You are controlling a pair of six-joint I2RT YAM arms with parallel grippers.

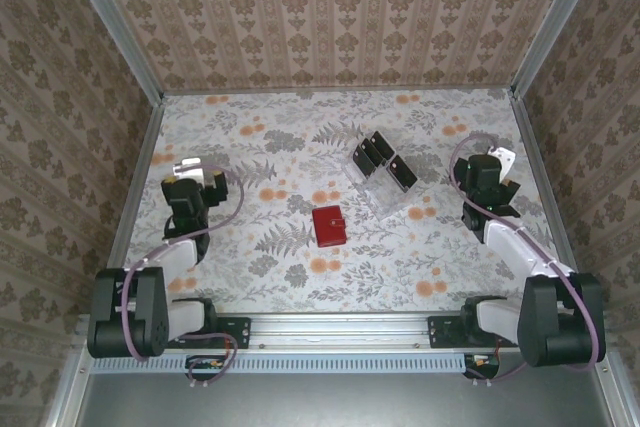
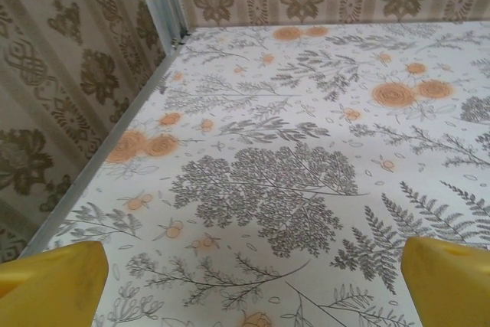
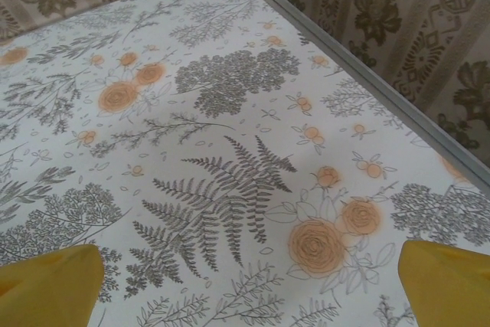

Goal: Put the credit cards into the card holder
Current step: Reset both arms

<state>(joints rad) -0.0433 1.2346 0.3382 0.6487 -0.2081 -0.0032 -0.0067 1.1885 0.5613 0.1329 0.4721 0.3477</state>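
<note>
The red card holder [image 1: 329, 225] lies flat and folded near the middle of the table. Behind it to the right, several dark credit cards [image 1: 387, 161] stand in a clear acrylic rack [image 1: 390, 187]. My left gripper [image 1: 197, 171] hovers at the left side of the table, well away from the holder. My right gripper [image 1: 497, 163] is at the right side, beyond the rack. In each wrist view the yellow fingertips [image 2: 53, 281] [image 3: 50, 285] stand far apart with only the patterned table between them, so both grippers are open.
A floral cloth covers the table [image 1: 300, 277]. Patterned walls with metal frame posts [image 1: 120, 42] enclose it on three sides. A metal rail [image 1: 340, 322] runs along the near edge between the arm bases.
</note>
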